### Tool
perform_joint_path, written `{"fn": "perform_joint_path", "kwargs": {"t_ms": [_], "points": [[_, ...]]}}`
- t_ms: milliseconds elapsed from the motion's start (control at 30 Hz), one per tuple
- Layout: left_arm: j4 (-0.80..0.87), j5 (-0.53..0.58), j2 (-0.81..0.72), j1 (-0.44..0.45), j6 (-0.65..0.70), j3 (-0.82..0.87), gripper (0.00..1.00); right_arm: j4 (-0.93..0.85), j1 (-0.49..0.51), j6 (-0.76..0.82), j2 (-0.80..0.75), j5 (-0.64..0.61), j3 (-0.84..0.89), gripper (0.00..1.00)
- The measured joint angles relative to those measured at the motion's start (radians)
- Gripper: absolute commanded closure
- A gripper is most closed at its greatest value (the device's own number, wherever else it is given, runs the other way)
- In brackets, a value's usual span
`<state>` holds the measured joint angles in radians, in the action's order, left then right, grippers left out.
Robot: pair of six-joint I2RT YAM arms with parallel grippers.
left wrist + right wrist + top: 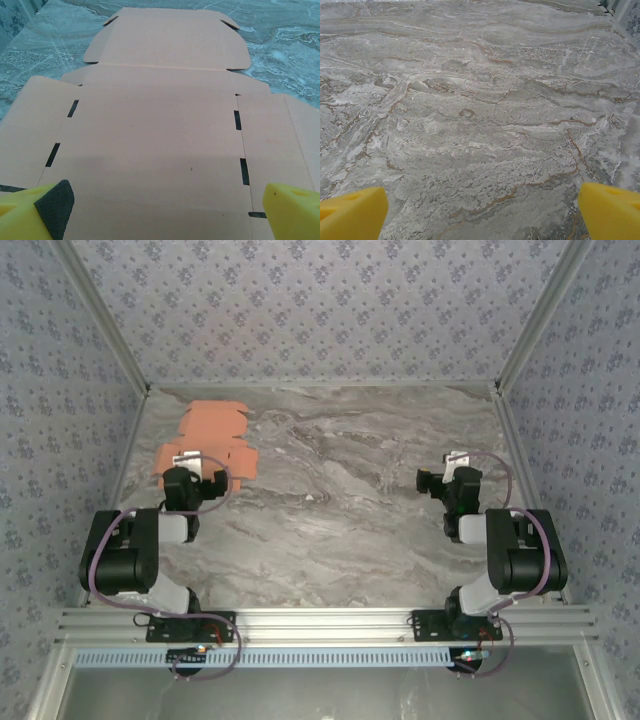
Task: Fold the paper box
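Top external view puts the paper box (205, 440) at the far left of the tabletop (350, 510). It lies flat as an unfolded cut-out sheet, and your left hand (196, 483) is over its near edge. From the left wrist you can see that hand's yellow fingers (30, 210) spread wide above the near panel, gripping nothing. The side flaps (280, 150) lie level on either side, with dark slots (238, 120) along the creases. The fingertips are clear of the card. Your right hand (447, 480) sits well apart on the right, over bare marble, released and empty too. By the look of it no fold has been made, so you are at the approach to the first one. Next you will likely need an edge to work from. Thin card lying flat gives a finger little to get under, so aim at a flap's free edge. Consider bringing the right hand across to pin the middle panel while the left lifts along a crease.
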<state>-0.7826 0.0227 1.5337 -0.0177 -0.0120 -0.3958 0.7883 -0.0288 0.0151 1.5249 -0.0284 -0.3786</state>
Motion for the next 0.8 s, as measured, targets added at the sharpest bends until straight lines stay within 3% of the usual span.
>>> {"fn": "perform_joint_path", "kwargs": {"t_ms": [800], "points": [[0.000,-0.010,0.000,-0.008,-0.005,0.000,0.01,0.000,0.000,0.000,0.000,0.001,0.000,0.00]]}}
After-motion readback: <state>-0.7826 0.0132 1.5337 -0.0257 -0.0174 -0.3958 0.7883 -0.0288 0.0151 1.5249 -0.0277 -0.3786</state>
